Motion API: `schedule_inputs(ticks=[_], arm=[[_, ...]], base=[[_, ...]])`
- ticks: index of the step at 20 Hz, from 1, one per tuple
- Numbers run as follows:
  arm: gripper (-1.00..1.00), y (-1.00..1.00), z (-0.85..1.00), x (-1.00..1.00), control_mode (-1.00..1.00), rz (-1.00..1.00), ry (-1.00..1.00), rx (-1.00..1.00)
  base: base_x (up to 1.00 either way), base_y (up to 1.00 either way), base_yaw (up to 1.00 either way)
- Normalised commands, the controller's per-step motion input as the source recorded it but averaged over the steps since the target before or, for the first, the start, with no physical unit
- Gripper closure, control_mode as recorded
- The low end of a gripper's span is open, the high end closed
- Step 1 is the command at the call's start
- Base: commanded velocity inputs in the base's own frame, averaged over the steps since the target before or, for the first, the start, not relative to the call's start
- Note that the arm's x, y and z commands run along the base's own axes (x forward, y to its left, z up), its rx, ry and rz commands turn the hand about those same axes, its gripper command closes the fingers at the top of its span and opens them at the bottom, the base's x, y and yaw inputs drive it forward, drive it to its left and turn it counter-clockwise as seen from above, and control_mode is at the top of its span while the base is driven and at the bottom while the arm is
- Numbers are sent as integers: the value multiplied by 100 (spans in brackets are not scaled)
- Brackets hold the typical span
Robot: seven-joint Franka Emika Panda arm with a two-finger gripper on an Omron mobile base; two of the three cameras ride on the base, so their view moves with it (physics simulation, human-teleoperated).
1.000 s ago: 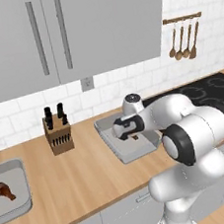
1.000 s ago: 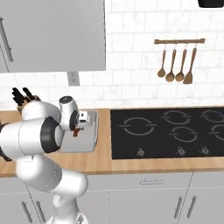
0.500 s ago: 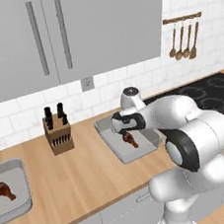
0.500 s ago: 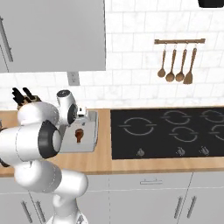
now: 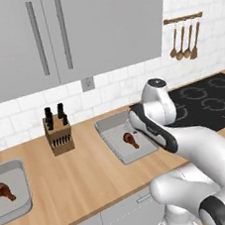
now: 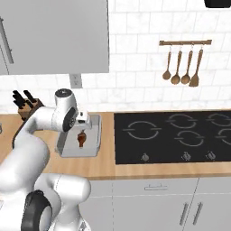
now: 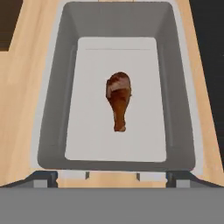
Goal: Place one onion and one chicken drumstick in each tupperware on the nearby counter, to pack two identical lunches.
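A chicken drumstick [image 7: 118, 99] lies flat in the middle of the near grey tupperware [image 7: 52, 109], thick end away from my hand. My gripper [image 7: 111, 177] hovers above that tray's near rim, fingers wide open with nothing between them. In the right base view the gripper [image 6: 82, 127] hangs just over the drumstick [image 6: 81, 139] and tray [image 6: 67, 151]. The left base view shows this tupperware [image 5: 114, 149] with its drumstick [image 5: 130, 139], and a second tupperware [image 5: 22, 195] at far left holding another drumstick [image 5: 3, 190]. Both stand on the wooden counter [image 5: 82, 173]. The onions are out of view.
A knife block [image 5: 57, 133] stands against the wall between the two trays. The black cooktop [image 6: 171, 135] lies right of the near tray. Wooden utensils [image 6: 180, 67] hang on the wall above it. Grey wall cabinets [image 5: 75, 34] hang overhead.
The gripper was low in the tray shut on the drumstick; it has let go and risen, and the drumstick now lies in the tray.
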Motion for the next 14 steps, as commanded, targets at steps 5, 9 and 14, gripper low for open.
schedule_inputs(ticks=[5,9,14], arm=[[-100,-40,52,-100,-100,0,28,0],[-100,-23,65,-100,-100,2,3,0],[-100,-2,86,-100,-100,10,-11,0]], base=[[0,0,0],[0,0,0],[0,0,0]])
